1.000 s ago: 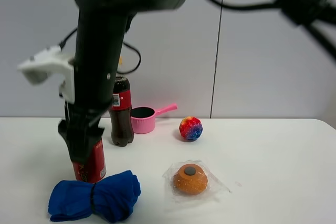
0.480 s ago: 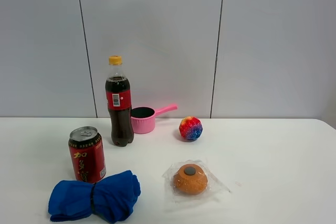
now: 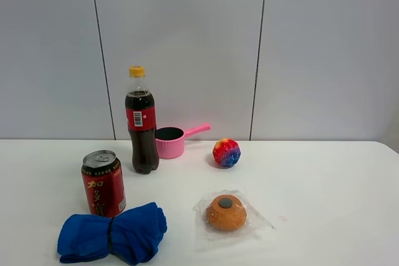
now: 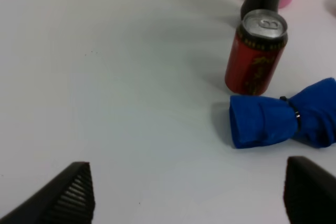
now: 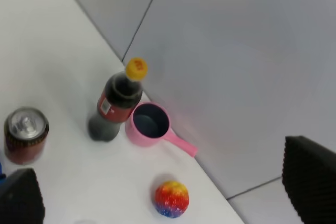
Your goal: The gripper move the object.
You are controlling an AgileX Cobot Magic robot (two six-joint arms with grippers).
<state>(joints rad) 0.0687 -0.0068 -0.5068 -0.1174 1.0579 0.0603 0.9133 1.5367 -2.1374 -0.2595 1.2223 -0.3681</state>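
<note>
On the white table (image 3: 324,172) stand a red can (image 3: 103,182), a cola bottle (image 3: 143,123), a pink scoop cup (image 3: 171,141), a rainbow ball (image 3: 226,152), a wrapped orange bun (image 3: 226,212) and a folded blue cloth (image 3: 112,233). Neither gripper shows in the exterior view. In the left wrist view my left gripper (image 4: 191,192) is open and empty, above bare table short of the can (image 4: 257,51) and the cloth (image 4: 283,119). In the right wrist view my right gripper (image 5: 165,184) is open and empty, high above the bottle (image 5: 116,100), cup (image 5: 148,123), ball (image 5: 171,199) and can (image 5: 25,134).
A grey panelled wall (image 3: 187,42) runs right behind the table. The bottle stands just behind the can and the cloth lies just in front of it. White table surface stretches to the right of the bun.
One second ago a black arm stood over the red can in the exterior view. It has pulled up out of that view. The objects have not moved.
</note>
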